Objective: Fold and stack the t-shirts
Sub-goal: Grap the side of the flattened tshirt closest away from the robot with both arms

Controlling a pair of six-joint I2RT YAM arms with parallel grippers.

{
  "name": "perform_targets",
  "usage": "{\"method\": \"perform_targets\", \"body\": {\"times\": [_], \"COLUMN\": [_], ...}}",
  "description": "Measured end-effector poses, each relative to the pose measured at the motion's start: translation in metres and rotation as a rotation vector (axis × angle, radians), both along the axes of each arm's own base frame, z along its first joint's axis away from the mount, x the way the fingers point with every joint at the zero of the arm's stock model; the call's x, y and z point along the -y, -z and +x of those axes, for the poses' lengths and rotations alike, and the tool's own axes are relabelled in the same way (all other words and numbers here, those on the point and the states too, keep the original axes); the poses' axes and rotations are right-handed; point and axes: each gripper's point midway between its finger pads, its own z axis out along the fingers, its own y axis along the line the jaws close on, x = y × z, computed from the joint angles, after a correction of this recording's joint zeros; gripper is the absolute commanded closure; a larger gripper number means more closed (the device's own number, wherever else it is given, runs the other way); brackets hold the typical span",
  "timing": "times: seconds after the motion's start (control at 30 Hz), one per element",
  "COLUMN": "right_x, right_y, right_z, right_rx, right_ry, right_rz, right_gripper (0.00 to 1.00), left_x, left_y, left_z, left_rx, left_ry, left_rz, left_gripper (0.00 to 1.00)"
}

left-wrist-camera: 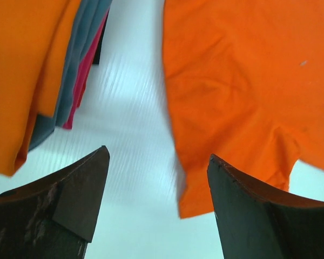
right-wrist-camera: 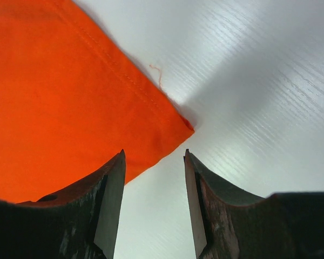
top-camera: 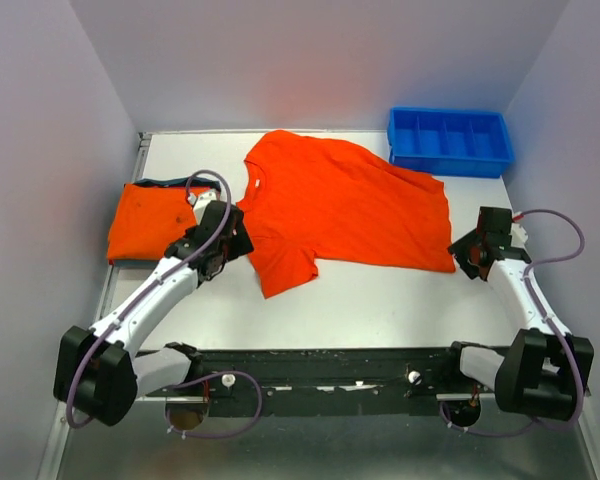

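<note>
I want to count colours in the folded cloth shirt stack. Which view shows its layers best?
Left wrist: the folded cloth shirt stack shows orange, grey-teal and pink-red layer edges. Top external shows mostly its orange top; right wrist does not show it.

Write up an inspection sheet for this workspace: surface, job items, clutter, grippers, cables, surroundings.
Surface: white table, no spills or marks seen.
Job's things: orange t-shirt spread flat and unfolded at mid-table; folded stack at the left, orange on top, with teal and pink-red layers showing at its edge in the left wrist view.
Clutter: blue bin with dividers at the far right corner; nothing seen inside.
Grippers: left gripper open, empty, over the bare strip between stack and sleeve; right gripper open, empty, at the shirt's hem corner.
Cables: cables loop along both arms, clear of the cloth.
Surroundings: plain walls on three sides; nothing else seen.
</note>
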Motion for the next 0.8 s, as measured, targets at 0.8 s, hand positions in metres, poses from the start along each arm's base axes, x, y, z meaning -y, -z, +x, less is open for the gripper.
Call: {"method": "perform_targets", "body": {"times": [0.8], "right_x": [0.002], "right_y": [0.064], "right_z": [0.008], "right_rx": [-0.094], "right_ry": [0.1], "right_rz": [0.135], "right_gripper": [0.64], "left_x": [0.06], "left_y": [0.049], "left_z": [-0.089], "left_rx": [-0.175], "left_ry": [0.101], "left_rz": [-0.173], "left_gripper": [0.27]}}
